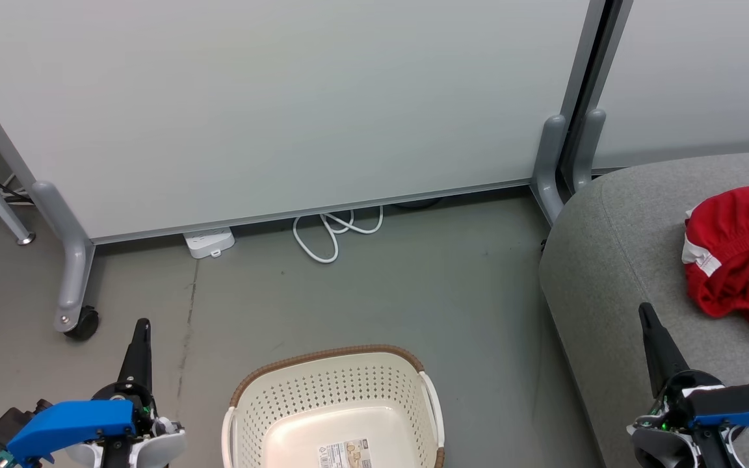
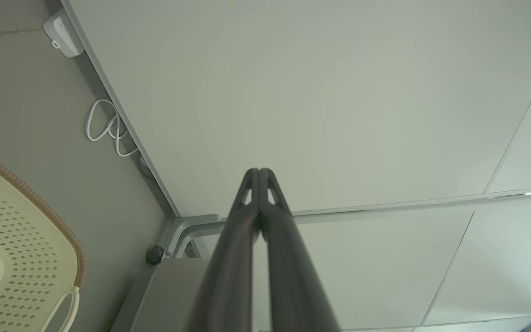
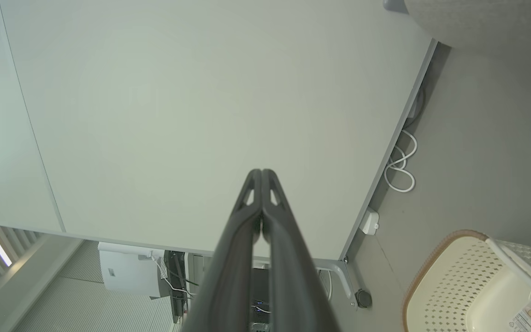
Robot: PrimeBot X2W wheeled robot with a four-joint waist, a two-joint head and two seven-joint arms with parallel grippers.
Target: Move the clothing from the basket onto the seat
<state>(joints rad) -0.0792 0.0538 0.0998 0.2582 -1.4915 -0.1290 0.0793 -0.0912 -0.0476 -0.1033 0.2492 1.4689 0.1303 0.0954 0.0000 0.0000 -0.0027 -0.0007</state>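
Head view: clothing [image 1: 735, 250] lies on seat [image 1: 615, 260], beyond right jaws.

Left jaws closed, empty, tips pointing away at near left. Right jaws closed too, empty, at near right.

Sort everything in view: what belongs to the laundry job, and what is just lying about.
Job: clothing, heaped on the seat; basket; left tool and right tool, both shut.
Lying about: white cable; power strip; wheeled partition.
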